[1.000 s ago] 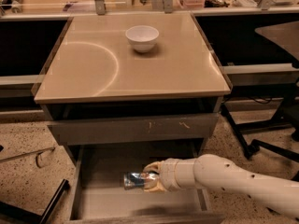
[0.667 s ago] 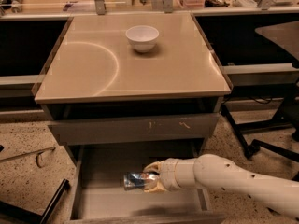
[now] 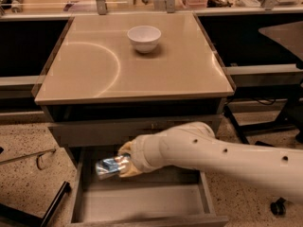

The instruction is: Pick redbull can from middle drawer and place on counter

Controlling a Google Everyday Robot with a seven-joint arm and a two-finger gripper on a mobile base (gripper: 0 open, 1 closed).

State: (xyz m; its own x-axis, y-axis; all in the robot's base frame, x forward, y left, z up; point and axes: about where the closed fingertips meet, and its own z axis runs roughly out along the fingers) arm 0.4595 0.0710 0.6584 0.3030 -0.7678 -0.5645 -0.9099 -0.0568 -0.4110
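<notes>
In the one camera view, the gripper (image 3: 121, 161) is down in the open middle drawer (image 3: 142, 205), near its back left corner. Its pale fingers are clenched on one end of the redbull can (image 3: 108, 166). The can lies on its side and sticks out to the left of the claw, and it looks lifted a little off the drawer floor.

My worry is that grip. With only the end pinched and the slick metal body hanging out sideways, a jolt could twist the can loose and drop it back into the drawer.

The way up is open, though. The grey drawer front (image 3: 94, 132) sits just above the hand, but the hand and the white arm (image 3: 227, 155) are in front of it and can rise clear of it. It looks like the arm can just keep rising.

Up on the counter (image 3: 184, 70), the white bowl (image 3: 144, 38) stands near the back. A can set down sideways could roll toward it or off an edge.
</notes>
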